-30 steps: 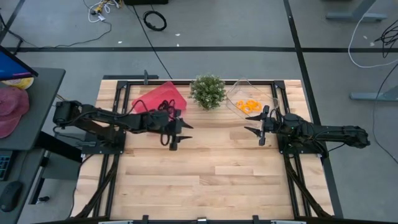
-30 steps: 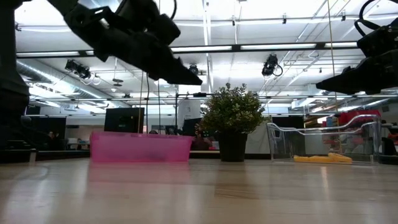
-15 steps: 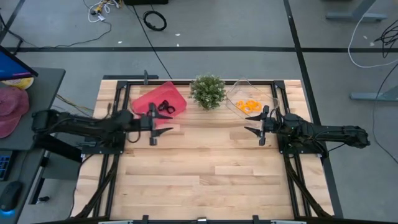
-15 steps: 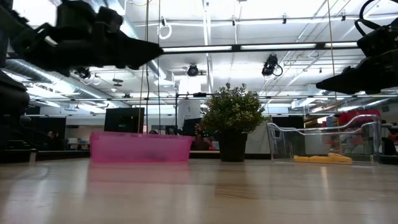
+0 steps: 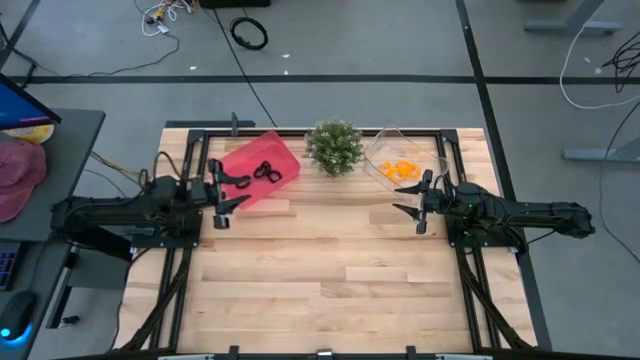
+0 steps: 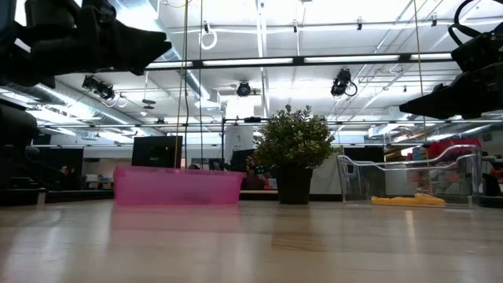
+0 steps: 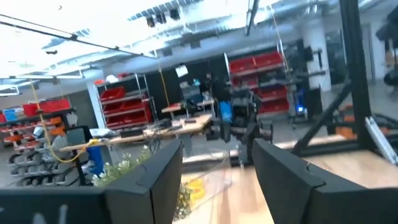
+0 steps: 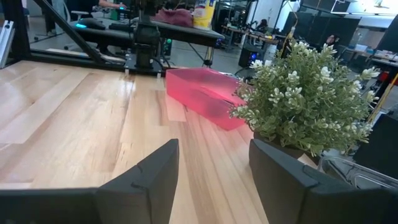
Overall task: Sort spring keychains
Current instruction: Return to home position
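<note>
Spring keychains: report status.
Left gripper open, empty, by pink bin. Right gripper open, empty. Black keychains in pink bin, orange keychains in clear bin. Potted plant between bins.

Pink bin (image 5: 240, 180), black spring keychains (image 5: 265, 170) dark against it. Orange spring keychains (image 5: 400, 170) bright in the clear bin (image 5: 385, 145). Plant (image 5: 334, 147) green, flecked white, pot (image 6: 295, 189) black. Tabletop (image 5: 330, 270) pale wood, plank-striped. My left claw (image 5: 232, 196) and right claw (image 5: 405, 197): black.
</note>
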`<state>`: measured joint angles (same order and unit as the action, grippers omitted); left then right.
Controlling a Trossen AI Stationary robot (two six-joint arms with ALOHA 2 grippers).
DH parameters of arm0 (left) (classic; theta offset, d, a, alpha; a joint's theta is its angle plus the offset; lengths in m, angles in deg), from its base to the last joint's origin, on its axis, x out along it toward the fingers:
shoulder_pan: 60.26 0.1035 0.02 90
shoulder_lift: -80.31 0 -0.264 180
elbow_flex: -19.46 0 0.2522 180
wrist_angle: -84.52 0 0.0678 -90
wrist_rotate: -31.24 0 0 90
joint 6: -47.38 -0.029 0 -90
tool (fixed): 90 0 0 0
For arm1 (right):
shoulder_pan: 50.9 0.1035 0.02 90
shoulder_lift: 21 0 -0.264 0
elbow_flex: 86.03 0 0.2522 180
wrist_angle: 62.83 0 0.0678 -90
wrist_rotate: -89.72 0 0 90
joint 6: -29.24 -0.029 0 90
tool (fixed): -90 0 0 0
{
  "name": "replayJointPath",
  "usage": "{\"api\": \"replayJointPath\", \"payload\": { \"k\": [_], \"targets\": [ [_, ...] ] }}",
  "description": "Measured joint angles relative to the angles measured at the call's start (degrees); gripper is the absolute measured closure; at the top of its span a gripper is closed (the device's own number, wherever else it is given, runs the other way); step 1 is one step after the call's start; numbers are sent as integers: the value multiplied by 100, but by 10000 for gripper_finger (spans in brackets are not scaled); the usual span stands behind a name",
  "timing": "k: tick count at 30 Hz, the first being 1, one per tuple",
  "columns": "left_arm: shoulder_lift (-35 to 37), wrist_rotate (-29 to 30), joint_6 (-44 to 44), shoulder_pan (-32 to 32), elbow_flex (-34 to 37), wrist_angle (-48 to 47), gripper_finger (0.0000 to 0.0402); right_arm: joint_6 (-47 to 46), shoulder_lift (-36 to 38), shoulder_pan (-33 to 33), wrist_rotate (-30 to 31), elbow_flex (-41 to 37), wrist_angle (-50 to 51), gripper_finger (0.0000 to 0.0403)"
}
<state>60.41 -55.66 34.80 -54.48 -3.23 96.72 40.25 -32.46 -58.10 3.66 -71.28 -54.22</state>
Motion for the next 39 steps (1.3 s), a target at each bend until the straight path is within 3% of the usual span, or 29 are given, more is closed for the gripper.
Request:
{"api": "replayJointPath", "payload": {
  "k": [7,12,15,18,26,31,39],
  "targets": [
    [584,-473,153,-2,0,-672,202,0,0,1,-2,0,1,204],
    [590,-714,267,0,284,-462,202,0,0,0,-2,0,2,204],
    [653,-514,293,-4,814,218,202,1,0,1,-3,0,2,204],
    [697,-228,332,2,818,39,202,0,0,0,-4,-1,4,204],
    [1170,-293,317,-155,841,-96,202,0,0,1,-2,0,2,204],
    [1990,-171,321,-192,840,-928,202,0,0,1,-2,0,2,204],
    [1964,160,294,-191,529,-2585,202,0,-4,1,5,-1,0,204]
  ]
}}
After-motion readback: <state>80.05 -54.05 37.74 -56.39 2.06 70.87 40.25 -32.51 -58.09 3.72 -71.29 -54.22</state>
